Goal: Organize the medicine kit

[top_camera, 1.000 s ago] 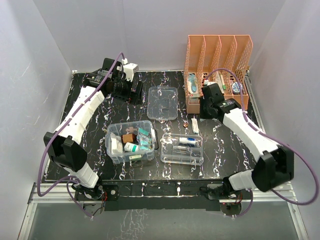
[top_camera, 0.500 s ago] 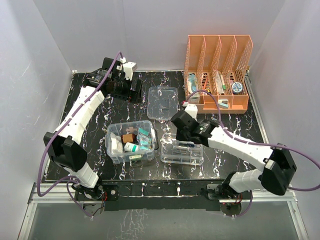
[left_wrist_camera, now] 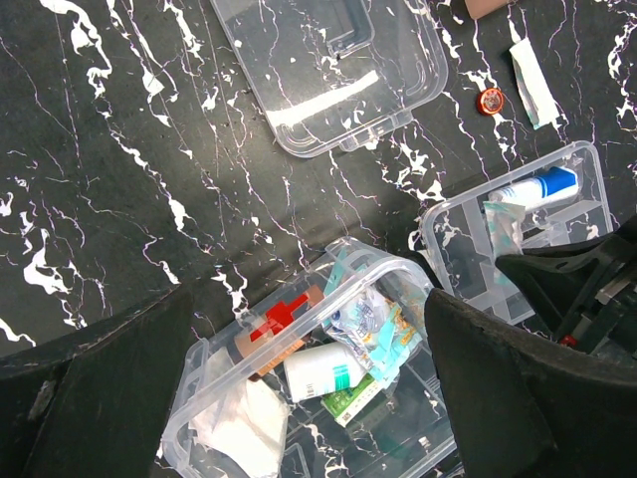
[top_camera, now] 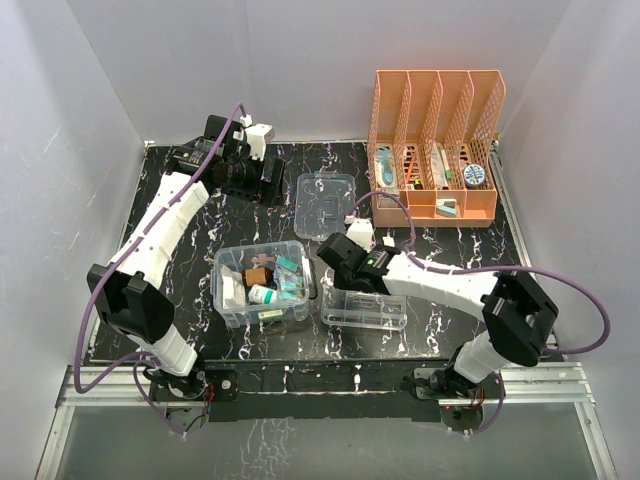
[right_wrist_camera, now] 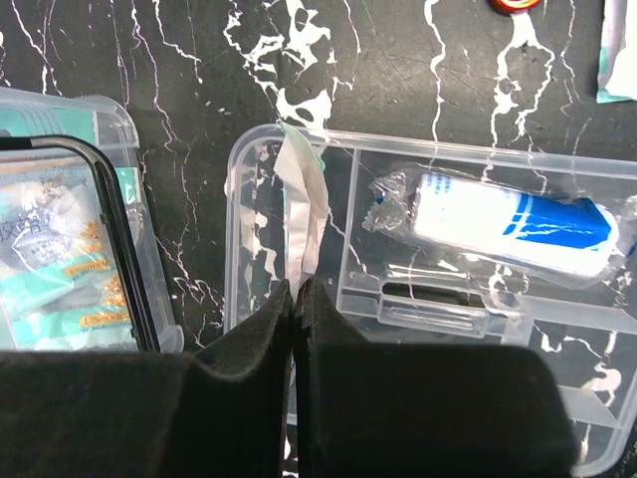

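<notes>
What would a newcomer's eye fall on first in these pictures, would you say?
Probably the tall orange file rack at the far right. Next, the deep clear box crammed with supplies, front and left of centre. Beside it, the right arm's fingers pinch a thin white strip over the divided tray's left end.

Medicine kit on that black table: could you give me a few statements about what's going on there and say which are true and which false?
1. The lid is shut on the deep box. False: it lies on the table behind the open box, apart from it.
2. The right gripper is shut on a white strip over the divided tray. True.
3. The left gripper holds the white bottle. False: it is open and empty; the bottle lies in the deep box.
4. A blue-and-white tube lies in the divided tray. True.
</notes>
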